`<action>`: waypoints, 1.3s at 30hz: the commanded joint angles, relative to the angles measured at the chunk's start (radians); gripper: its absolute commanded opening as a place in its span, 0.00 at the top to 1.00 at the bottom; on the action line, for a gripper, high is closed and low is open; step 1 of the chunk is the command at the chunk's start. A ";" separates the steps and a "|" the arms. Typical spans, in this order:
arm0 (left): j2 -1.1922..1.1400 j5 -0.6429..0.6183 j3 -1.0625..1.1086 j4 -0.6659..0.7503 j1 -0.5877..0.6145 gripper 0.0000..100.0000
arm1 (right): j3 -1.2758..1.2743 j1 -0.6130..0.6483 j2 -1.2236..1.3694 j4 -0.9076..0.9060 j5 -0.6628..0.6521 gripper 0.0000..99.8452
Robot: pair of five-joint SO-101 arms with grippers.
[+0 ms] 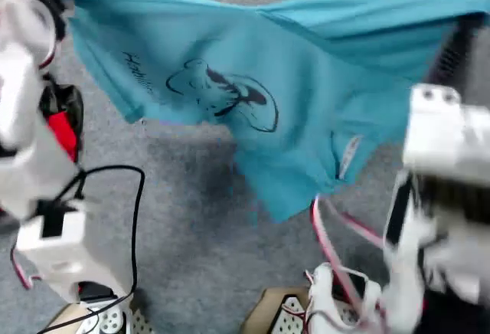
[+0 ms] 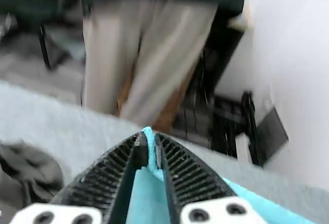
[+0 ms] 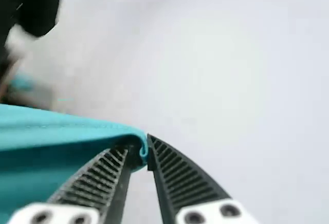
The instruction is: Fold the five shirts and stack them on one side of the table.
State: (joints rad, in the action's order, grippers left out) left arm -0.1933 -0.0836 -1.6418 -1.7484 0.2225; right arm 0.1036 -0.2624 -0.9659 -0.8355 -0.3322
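High view. The teal shirt (image 1: 230, 96) hangs spread in the air between the left arm (image 1: 31, 119) and the right arm (image 1: 444, 135), print side towards the camera, its lowest corner drooping over the grey table (image 1: 191, 219) but apart from it. A red-and-black garment heap (image 1: 65, 116) lies beside the left arm. I judge the step in hand to be laying the shirt flat for folding. To do it well I would lower both arms level with each other and keep the top edge taut, so the drooping corner lands first and the cloth rolls out without creasing.

Left wrist view. The left gripper (image 2: 148, 139) is clamped on a thin edge of the shirt, teal cloth showing just past the tips — a shallow bite, so I would avoid jerks.

Right wrist view. The right gripper (image 3: 144, 147) pinches a folded hem at its very tips — equally shallow, so I would pull gently.
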 commanded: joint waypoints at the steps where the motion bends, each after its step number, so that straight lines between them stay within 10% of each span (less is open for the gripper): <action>1: 0.127 0.043 -0.021 -0.008 0.049 0.98 | 0.168 -0.079 -0.010 -0.002 -0.005 1.00; 11: 0.384 0.068 0.127 -0.012 0.044 0.98 | 0.444 -0.082 -0.012 -0.104 -0.143 1.00; 25: 1.026 0.195 1.544 0.029 0.046 0.98 | 0.628 0.099 0.001 -0.526 -0.199 1.00; 39: 1.007 0.098 2.217 1.045 0.054 0.98 | 0.084 0.237 0.344 -0.184 -0.198 1.00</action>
State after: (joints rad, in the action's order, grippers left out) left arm 0.9114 0.0575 0.5754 -0.9198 0.2624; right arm 0.2309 -0.0384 -0.7158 -1.1178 -0.5301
